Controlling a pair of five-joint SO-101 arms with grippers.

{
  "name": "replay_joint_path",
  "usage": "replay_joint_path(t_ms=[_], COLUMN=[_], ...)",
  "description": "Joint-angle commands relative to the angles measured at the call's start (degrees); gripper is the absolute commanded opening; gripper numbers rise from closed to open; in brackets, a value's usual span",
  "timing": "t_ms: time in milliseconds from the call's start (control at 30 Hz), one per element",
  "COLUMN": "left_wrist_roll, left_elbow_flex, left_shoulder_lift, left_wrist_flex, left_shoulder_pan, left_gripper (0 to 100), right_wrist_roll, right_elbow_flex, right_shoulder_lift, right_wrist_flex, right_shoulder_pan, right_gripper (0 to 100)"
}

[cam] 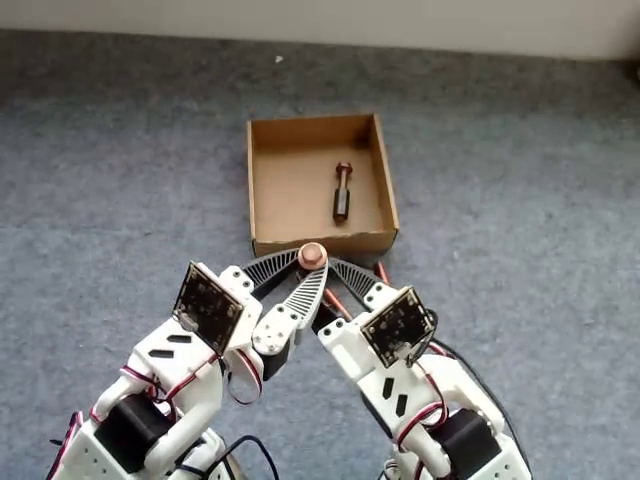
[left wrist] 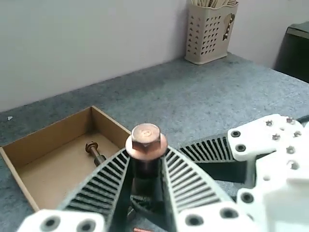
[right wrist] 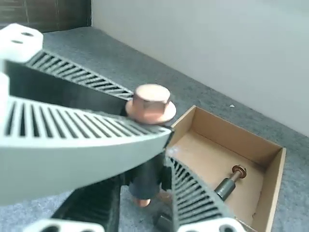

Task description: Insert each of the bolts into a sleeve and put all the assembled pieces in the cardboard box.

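The two arms meet nose to nose at the centre of the high view, just below the near wall of the cardboard box (cam: pixel 250 180). Between them stands a copper-headed bolt (cam: pixel 312 255), upright, with its flange well above a dark sleeve (left wrist: pixel 145 171). The left gripper (left wrist: pixel 145 169) has its ribbed fingers (left wrist: pixel 101 183) clenched on the bolt's shank from both sides, just under the bolt head. That looks like the reason the piece stands straight and clear of the desk (cam: pixel 520 200).

The right gripper (cam: pixel 335 272) comes in from the right of the frame and crowds the same piece. It is clamping, not merely alongside. In the right wrist view the bolt's tip pokes out under the sleeve at lower centre, so I judge the bolt fully home and this pair assembled.

Holding it this close to the box makes sense to me, because the drop is only a short carry over the near wall. One finished piece (cam: pixel 342 192) already lies inside, right of the middle, lengthwise up the frame with its head toward the far wall. The left part of the box floor is bare, which leaves room for this one.

As I see it, the risk is the two arms crowding each other. As both grip, one has to let go cleanly before the other carries the piece off, or the sleeve may twist or slip off the bolt.
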Motion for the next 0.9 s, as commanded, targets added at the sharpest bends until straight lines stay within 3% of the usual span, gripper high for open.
replay_joint_path(t_ms=[0, 500, 567, 867], left_wrist_roll=[-0.4, -1.0, -3.9, -12.2], left_elbow_flex=[-0.3, -7.6, -8.9, -6.4], left_shoulder_lift=[-0.5, -0.5, -0.5, -0.5], left_wrist_flex=[1.5, 11.0, 11.8, 12.9], left_shoulder_pan=[0.3, 0.2, -0.3, -15.4], left_gripper=[10, 17, 16, 3], right_wrist_roll=[-0.5, -0.4, -0.5, -0.2], right_elbow_flex=[-1.0, 1.2, 1.3, 6.0], right_shoulder_lift=[-1.3, -1.3, -1.3, -1.1], right_wrist_flex=[-2.1, -2.1, -2.0, -2.0], right_shoulder_pan=[2.2, 2.7, 4.5, 10.6], right_gripper=[0.5, 0.5, 0.5, 0.5])
